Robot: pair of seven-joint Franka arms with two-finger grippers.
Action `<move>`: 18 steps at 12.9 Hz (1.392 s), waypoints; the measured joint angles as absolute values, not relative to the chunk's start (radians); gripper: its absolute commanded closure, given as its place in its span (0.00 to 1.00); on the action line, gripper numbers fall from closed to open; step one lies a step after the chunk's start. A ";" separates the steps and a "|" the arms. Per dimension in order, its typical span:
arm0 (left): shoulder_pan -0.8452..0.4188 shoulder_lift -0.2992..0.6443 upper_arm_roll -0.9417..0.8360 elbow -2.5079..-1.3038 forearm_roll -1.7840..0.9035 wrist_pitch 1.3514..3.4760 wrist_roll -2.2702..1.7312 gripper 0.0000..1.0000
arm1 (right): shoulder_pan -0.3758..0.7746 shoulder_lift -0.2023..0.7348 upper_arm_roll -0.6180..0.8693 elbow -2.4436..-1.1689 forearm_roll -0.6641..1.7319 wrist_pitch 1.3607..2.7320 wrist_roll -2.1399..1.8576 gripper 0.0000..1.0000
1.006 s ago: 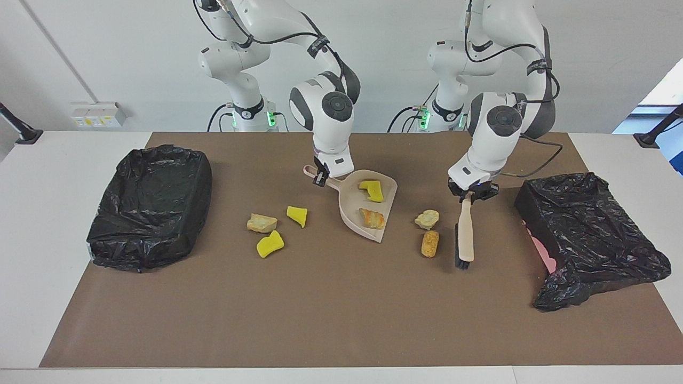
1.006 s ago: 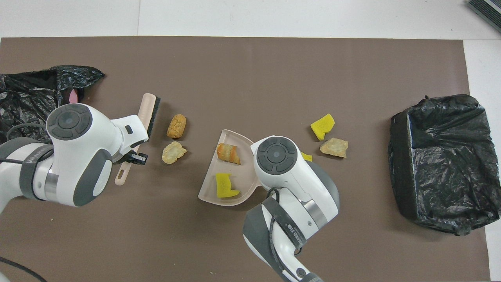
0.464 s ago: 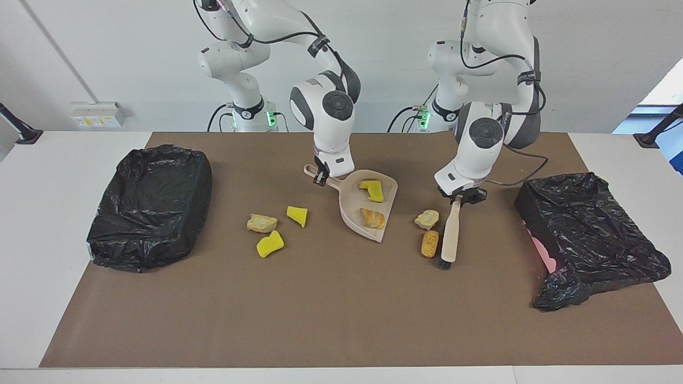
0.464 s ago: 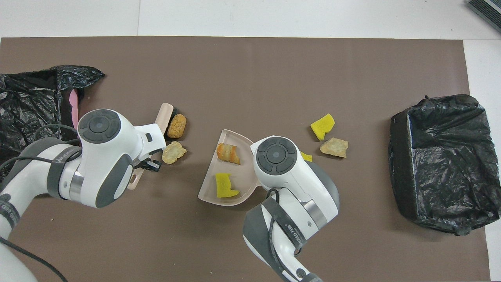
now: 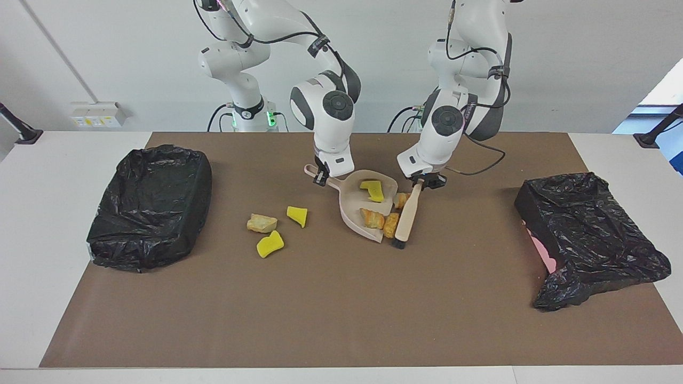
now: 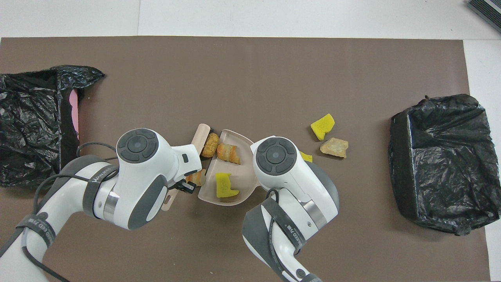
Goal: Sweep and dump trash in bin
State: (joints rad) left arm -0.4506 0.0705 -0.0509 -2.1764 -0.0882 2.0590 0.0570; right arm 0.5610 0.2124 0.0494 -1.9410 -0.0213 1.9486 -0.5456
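Observation:
My right gripper [image 5: 322, 178] is shut on the handle of the beige dustpan [image 5: 353, 205], which rests on the mat. In the pan lie a yellow sponge piece [image 5: 372, 190] and an orange bread lump [image 5: 372, 218]. My left gripper [image 5: 425, 183] is shut on the handle of the brush [image 5: 405, 216]. The brush's bristle end presses two tan lumps [image 5: 401, 200] [image 5: 391, 225] against the pan's open lip. In the overhead view the brush [image 6: 201, 135] lies alongside the dustpan [image 6: 240, 168]. More trash lies loose toward the right arm's end: two yellow pieces [image 5: 297, 215] [image 5: 270, 244] and a tan lump [image 5: 261, 223].
A bin lined with a black bag [image 5: 152, 205] stands at the right arm's end of the brown mat. Another bag-covered bin [image 5: 587, 229], with pink showing at its edge, sits at the left arm's end.
My left arm has swept the brush sideways toward the dustpan, pushing the two tan lumps from the open mat up to the pan's lip. The right gripper and dustpan have stayed put.

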 measured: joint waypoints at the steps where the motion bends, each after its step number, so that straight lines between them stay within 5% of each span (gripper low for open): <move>1: -0.472 0.066 -0.052 -2.176 -0.112 2.046 0.055 1.00 | 0.561 0.212 0.050 -1.941 -0.021 1.949 -0.545 1.00; 6: -0.516 0.057 -0.047 -2.097 -0.151 1.972 0.050 1.00 | 0.561 0.212 0.050 -1.941 -0.021 1.949 -0.543 1.00; 12: -0.398 -0.015 -0.024 -2.084 -0.151 1.869 -0.097 1.00 | 0.561 0.212 0.051 -1.941 -0.024 1.966 -0.617 1.00; 18: -0.376 -0.132 -0.029 -2.350 -0.151 1.860 -0.335 1.00 | 0.561 0.216 0.051 -1.943 -0.052 1.997 -0.760 1.00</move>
